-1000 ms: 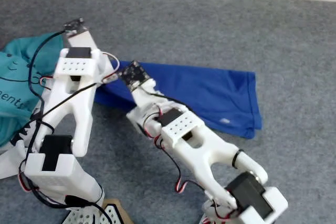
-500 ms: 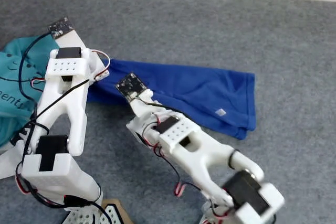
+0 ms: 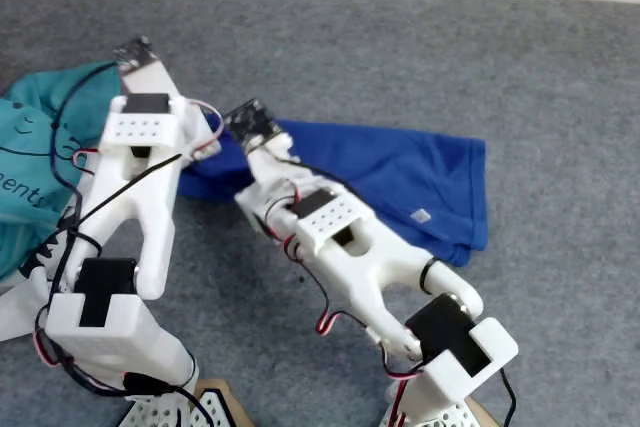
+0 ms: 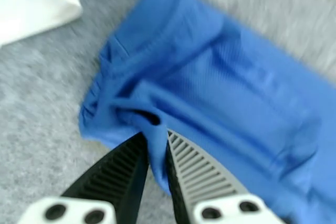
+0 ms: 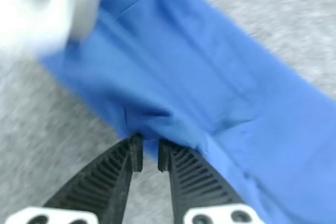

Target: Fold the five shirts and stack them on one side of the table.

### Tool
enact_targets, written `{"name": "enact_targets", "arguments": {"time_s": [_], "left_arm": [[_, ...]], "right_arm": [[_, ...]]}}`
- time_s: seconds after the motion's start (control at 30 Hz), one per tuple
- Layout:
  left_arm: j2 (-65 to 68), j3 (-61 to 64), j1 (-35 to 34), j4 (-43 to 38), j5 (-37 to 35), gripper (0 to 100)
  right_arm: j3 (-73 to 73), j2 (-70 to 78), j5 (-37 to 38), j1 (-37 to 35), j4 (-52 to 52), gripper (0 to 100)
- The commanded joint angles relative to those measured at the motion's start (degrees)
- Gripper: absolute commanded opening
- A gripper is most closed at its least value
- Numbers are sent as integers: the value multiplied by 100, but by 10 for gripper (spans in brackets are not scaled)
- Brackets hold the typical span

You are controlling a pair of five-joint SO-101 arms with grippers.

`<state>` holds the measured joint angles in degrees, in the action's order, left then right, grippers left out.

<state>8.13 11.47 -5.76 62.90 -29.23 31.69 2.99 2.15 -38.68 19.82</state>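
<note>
**A:** Where is the blue shirt lying?

**B:** It is lying on the grey table as a long folded band, running from the middle out toward the right in the high view. Its near edge is showing a small pale tag.

**A:** What is the left gripper doing?

**B:** It is pinching the blue shirt at its bunched end. The two ribbed jaws are sitting nearly together with a fold of blue cloth caught between them.

**A:** And the right gripper?

**B:** It is letting go. Its jaws are opening at the edge of the blue shirt, with a small pucker of cloth rising just past the tips.

**A:** How are the arms standing?

**B:** The left arm is reaching up along the left side, and the right arm is slanting in from the lower right. Both are ending at the same left end of the blue band, just beside each other.

**A:** Anything else lying about?

**B:** A teal shirt is lying crumpled at the left edge of the table, partly under the left arm. That arm is hiding the place where it might be meeting the blue one, so I cannot tell whether the two are touching.
</note>
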Motion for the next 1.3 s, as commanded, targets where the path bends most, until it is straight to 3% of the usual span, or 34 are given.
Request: {"name": "enact_targets", "arguments": {"time_s": [0.0,0.13,0.4,0.53,0.73,0.87,1.03,1.27], "left_arm": [[-92,57,277,-44,149,21],[-92,92,277,-44,158,61],[-101,136,303,167,-360,496],[-409,154,295,167,-510,626],[-1622,233,-13,519,-563,637],[-2255,927,-110,563,-545,637],[-2589,1596,-435,-9,-554,637],[-2598,1736,-549,-211,-563,637]], "right_arm": [[-418,-57,-123,303,-110,70],[-470,-57,-123,453,-110,70],[-470,-48,-123,470,-119,70],[-470,-31,-123,479,-119,70],[-470,-22,-123,479,-242,70],[-462,-4,-105,593,-576,69],[-426,-48,-123,796,-743,69],[-75,-1042,-132,593,576,69]]}}
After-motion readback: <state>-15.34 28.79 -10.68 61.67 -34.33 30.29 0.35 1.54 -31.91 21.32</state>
